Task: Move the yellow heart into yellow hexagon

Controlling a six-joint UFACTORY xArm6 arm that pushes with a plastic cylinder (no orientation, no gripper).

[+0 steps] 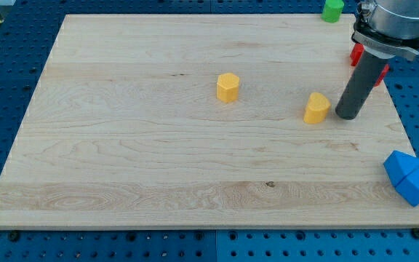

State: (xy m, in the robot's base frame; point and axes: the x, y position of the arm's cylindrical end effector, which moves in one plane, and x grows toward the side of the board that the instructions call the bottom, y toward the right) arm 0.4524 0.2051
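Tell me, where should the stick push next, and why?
Probably a short push toward the view's left. My tip sits just right of the yellow heart, and the yellow hexagon lies further left and slightly up, so pushing leftward should slide the heart toward it.

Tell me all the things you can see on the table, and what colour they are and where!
yellow hexagon: one, yellow, near the middle of the board, a bit toward the view's top.
yellow heart: one, yellow, to the view's right of the hexagon, apart from it.
green block: one, green, at the board's top edge on the view's right; shape hard to tell.
red block: one, red, at the view's right, mostly hidden behind the rod; shape cannot be told.
blue blocks: blue, at the board's right edge near the view's bottom, pressed together; looks like two, but hard to count.
wooden board: one, pale wood, on a blue table.
my tip: one, dark rod end, just to the view's right of the yellow heart.
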